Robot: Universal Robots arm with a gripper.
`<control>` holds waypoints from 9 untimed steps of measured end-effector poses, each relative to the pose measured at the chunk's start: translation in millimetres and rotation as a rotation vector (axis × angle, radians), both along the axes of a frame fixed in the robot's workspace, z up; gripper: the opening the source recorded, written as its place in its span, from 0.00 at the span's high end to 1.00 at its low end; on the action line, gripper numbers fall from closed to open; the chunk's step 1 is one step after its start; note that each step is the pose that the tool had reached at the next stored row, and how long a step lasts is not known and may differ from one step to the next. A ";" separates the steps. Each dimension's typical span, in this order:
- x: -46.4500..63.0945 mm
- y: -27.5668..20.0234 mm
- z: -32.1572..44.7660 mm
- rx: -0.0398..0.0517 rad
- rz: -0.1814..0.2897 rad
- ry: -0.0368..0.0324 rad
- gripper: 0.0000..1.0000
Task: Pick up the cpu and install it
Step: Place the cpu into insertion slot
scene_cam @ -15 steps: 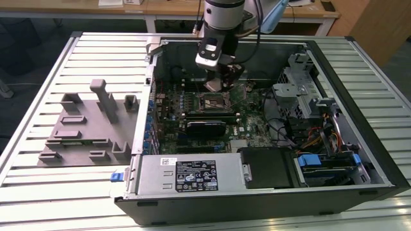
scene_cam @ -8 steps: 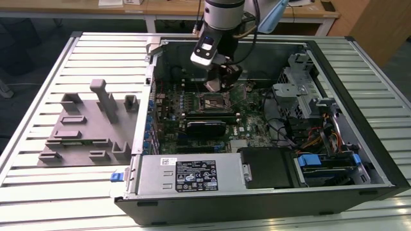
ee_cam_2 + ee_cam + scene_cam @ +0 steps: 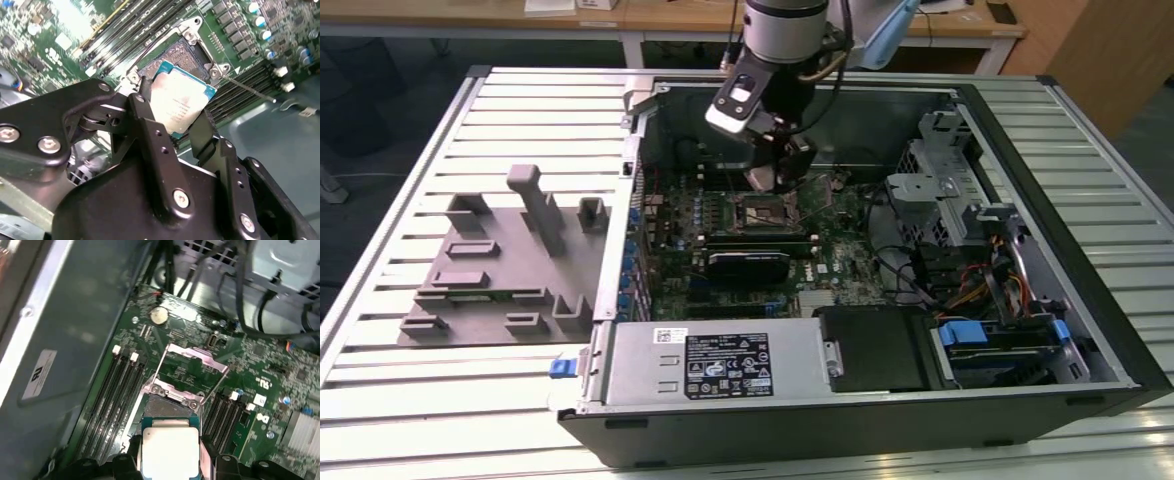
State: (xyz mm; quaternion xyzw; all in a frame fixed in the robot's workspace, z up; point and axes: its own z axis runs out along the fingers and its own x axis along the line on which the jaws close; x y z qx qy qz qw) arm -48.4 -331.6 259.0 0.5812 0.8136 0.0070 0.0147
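The cpu [image 3: 182,102] was pinched by two opposite edges between the black fingers [image 3: 150,130] of the claw [image 3: 175,117], its silvery top plate facing the wrist cameras. It hung over the open socket [image 3: 167,407] on the green motherboard [image 3: 260,385] and partly covered it in both wrist views. It did not touch the socket. The socket's metal load plate [image 3: 196,356] stood swung up, with thin lever wires raised beside it. Rows of dark memory slots [image 3: 112,390] ran on either side of the socket, and a coin battery [image 3: 159,315] lay beyond the plate. In the exterior view the arm [image 3: 785,30] pointed down into the open computer case [image 3: 854,430], which lay on its side on the slatted desk [image 3: 400,400]. A grey tray of blocks [image 3: 494,270] rested on the desk at the exterior view's left, just beside the case.
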 end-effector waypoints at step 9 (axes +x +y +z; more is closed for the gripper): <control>0.0 0.0 -3.3 0.0000 -0.164 0.0000 0.46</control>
